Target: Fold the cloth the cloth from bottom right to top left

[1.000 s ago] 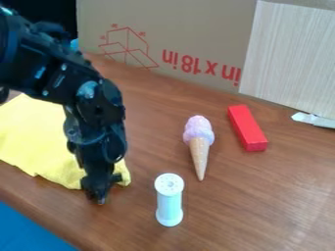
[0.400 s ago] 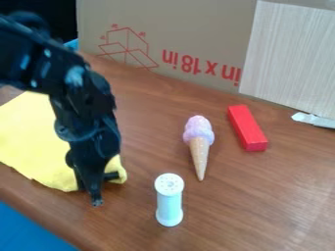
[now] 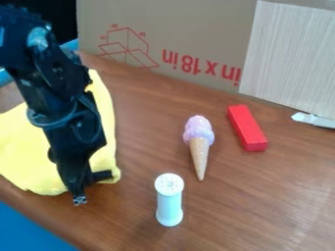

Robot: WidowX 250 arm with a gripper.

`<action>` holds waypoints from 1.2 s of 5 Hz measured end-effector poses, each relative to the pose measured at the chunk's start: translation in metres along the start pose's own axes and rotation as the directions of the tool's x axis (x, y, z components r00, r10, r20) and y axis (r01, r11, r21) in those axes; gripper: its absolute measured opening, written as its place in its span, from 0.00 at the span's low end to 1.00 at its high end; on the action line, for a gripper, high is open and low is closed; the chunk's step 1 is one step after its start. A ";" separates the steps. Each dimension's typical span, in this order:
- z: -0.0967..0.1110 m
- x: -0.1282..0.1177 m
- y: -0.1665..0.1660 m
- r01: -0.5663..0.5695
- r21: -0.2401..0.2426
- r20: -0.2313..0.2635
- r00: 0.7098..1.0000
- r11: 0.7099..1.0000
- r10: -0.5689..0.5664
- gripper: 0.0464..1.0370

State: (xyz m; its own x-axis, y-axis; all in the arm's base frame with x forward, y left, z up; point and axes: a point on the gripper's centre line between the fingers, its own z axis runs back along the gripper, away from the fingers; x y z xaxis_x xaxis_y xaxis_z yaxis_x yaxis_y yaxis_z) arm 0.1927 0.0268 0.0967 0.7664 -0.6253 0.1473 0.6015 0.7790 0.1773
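Cloth (image 3: 101,164), yellow, spread mostly flat, edges wavy, partly hidden

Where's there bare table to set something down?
Bare wood spreads image-right of the pale blue shaker and toy ice cream cone, nearer than the red block; a strip runs between cone and yellow cloth. Crowded: image left, where gripper overlaps cloth.

Cloth (image 3: 23,152) partly hidden behind the arm (image 3: 59,93)

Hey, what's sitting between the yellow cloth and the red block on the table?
The toy ice cream cone lies between the yellow cloth and the red block, as the camera view shows.
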 end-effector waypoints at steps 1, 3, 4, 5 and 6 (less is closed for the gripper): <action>0.006 -0.001 0.011 -0.019 -0.011 0.002 1.000 1.000 0.019 0.01; 0.011 0.003 0.077 -0.163 0.061 -0.051 0.985 0.985 0.166 0.01; 0.012 0.004 0.112 -0.228 0.089 -0.089 0.968 0.970 0.236 0.01; 0.007 0.003 0.144 -0.263 0.130 -0.145 0.949 0.956 0.280 0.01; 0.007 0.001 0.174 -0.294 0.147 -0.184 0.930 0.944 0.318 0.01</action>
State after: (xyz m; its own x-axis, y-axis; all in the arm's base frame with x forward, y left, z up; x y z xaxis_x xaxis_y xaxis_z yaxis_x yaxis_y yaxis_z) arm 0.2968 0.1609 0.1341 0.9456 -0.3249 0.0140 0.3096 0.9125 0.2676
